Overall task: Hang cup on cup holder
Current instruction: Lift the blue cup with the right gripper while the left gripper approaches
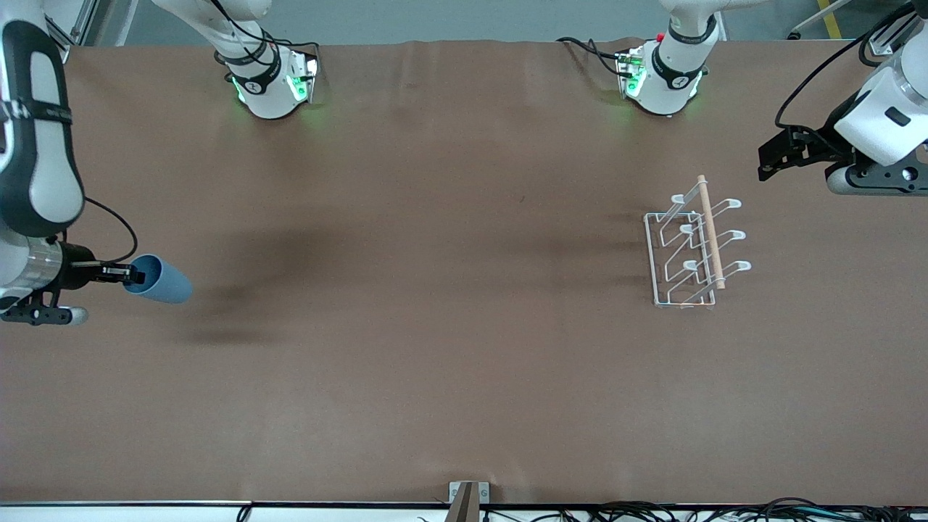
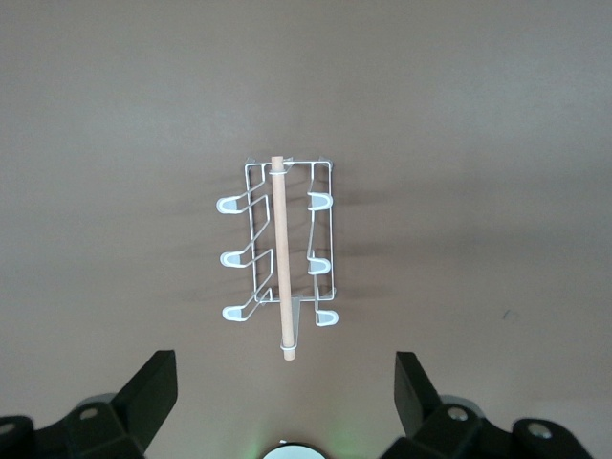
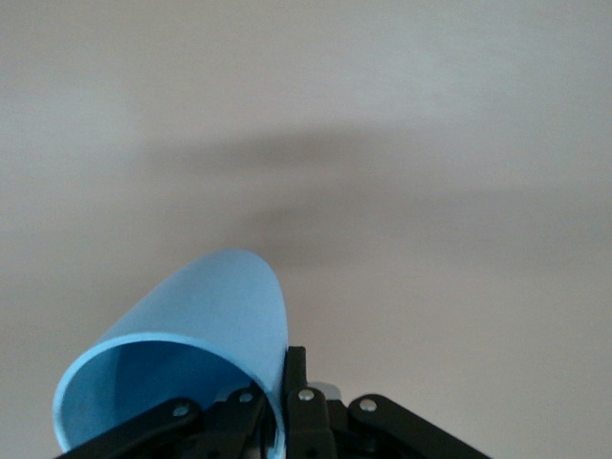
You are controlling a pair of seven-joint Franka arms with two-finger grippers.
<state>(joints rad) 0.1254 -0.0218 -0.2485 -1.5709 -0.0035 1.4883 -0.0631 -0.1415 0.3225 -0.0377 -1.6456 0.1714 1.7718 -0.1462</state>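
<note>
The light-blue cup point(image 1: 163, 281) is held on its side, up in the air over the table at the right arm's end. My right gripper point(image 1: 134, 274) is shut on its rim, one finger inside and one outside. The right wrist view shows the cup point(image 3: 206, 316) in the right gripper point(image 3: 277, 387), its open mouth toward the camera. The white wire cup holder point(image 1: 689, 250) stands at the left arm's end with its prongs bare. My left gripper point(image 1: 768, 161) is open and empty, in the air beside the holder. The left wrist view shows the holder point(image 2: 281, 258) past the left gripper point(image 2: 285, 378).
The brown table cover point(image 1: 435, 326) lies flat between cup and holder. The two arm bases point(image 1: 268, 87) point(image 1: 663, 80) stand along the edge farthest from the front camera. A small metal bracket point(image 1: 467, 496) sits at the nearest edge.
</note>
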